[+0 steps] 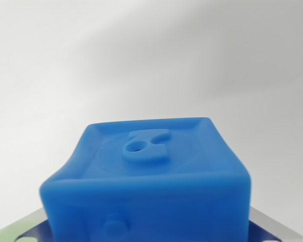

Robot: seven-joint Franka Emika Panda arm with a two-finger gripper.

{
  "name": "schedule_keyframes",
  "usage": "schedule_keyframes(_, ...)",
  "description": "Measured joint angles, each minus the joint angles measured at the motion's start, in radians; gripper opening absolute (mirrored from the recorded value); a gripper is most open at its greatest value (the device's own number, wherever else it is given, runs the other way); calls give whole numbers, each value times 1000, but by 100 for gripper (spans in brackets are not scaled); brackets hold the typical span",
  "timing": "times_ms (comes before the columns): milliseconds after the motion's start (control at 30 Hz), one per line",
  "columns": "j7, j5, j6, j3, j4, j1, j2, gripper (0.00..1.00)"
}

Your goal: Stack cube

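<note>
Starting at the wrist view's left, bottom corner: a sliver of pale green (4, 234) with a white dot on it, blurred, then a strip of grey edge (33, 218) slanting up toward the middle, and a patch of dark blue (40, 233) tucked just beside it. What these belong to is too soft to say. Now the centre, and here is the main event: the blue cube (154, 181), filling the lower middle, very close to the lens. Its top face is recessed inside a raised rim and carries a moulded raised figure (146, 146) with a small hole in it. The near face shows a round bump (113, 223) low down. On to the right: another grey edge (272, 229) peeks out beside the cube's lower corner. Behind everything, a plain white surface (151, 55). The claw itself is clamped on the blue cube
</note>
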Motion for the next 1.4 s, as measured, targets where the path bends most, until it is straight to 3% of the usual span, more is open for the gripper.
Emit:
schedule_keyframes(300, 18, -24, -56, -8, 1, 4, -59, 0)
schedule_keyframes(733, 38, -23, -74, -1, 67, 19, -8, 0)
schedule_keyframes(1400, 70, -14, -110, 20, 187, 31, 77, 0)
